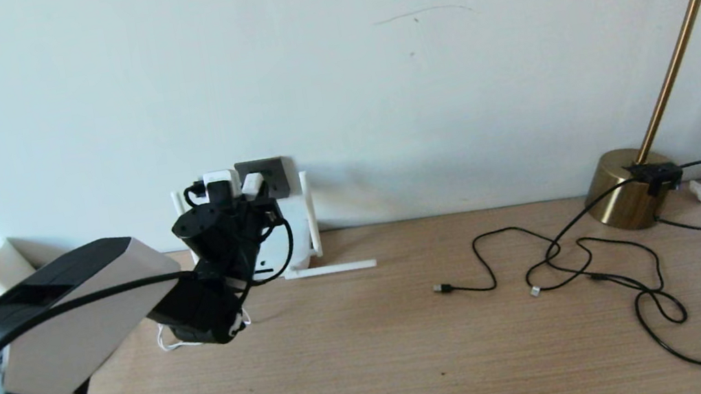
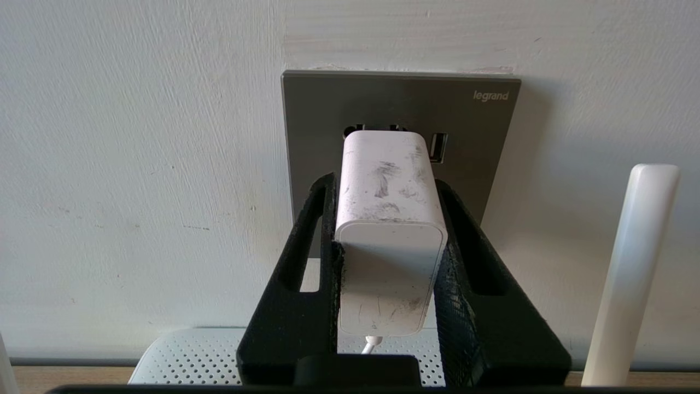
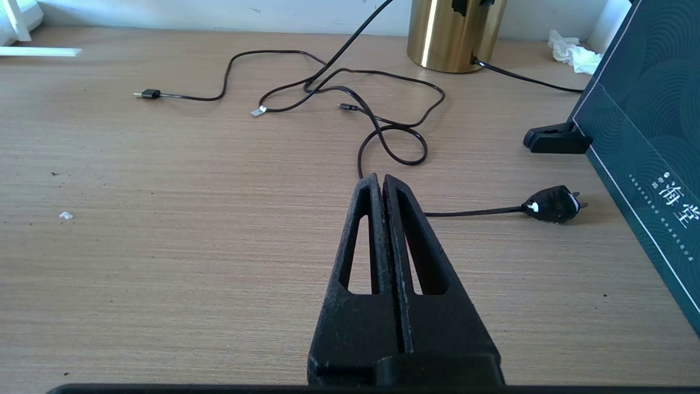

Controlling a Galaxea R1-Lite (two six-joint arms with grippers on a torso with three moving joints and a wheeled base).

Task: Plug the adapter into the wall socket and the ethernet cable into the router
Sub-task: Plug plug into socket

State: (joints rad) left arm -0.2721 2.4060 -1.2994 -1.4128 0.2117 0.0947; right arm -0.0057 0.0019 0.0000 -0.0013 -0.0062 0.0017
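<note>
Left gripper (image 2: 391,191) clamps the adapter (image 2: 389,219) from both sides, its front end against the wall socket (image 2: 481,137). Router (image 2: 186,355) sits below, against the wall. Right gripper (image 3: 381,183) clenched, holding nothing, above the desk (image 3: 164,246) near thin black cords (image 3: 383,137).

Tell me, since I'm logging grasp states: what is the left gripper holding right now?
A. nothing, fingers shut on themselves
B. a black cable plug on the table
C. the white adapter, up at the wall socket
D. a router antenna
C: in the left wrist view the left gripper clamps the adapter from both sides, its front end at the wall socket.
</note>
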